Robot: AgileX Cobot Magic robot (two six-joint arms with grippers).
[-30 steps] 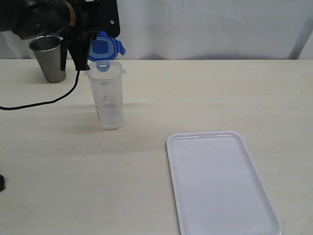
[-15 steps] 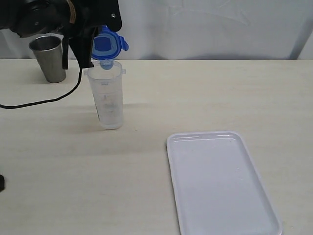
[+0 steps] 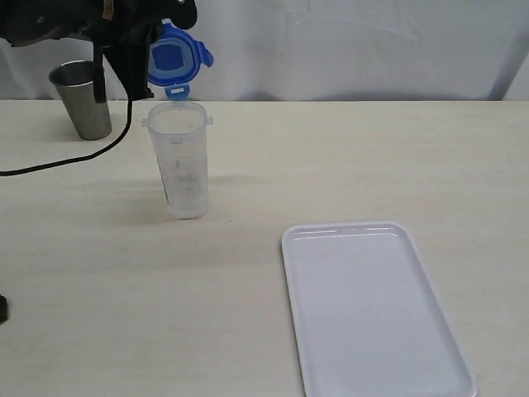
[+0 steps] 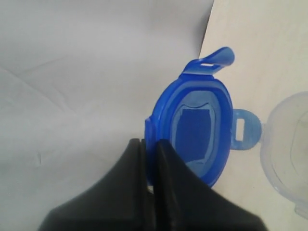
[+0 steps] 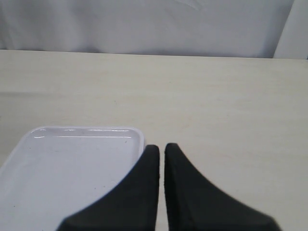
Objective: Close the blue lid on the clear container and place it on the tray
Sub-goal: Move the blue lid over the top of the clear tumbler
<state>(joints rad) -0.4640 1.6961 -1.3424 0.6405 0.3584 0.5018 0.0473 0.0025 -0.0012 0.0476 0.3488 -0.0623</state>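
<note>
Above the table [image 3: 347, 157], left claw [image 4: 148, 143] pinches the blue lid [image 4: 195, 132].

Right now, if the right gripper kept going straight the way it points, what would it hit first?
Probably only the bare table. The right gripper is shut, the tray lies off to one side of its line, and nothing stands ahead before the white backdrop. Its height is hard to judge.

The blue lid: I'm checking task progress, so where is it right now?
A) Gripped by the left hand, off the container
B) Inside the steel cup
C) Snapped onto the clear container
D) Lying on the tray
A: the left hand pinches the blue lid by its edge in the air, while the clear container stands open-topped.
</note>
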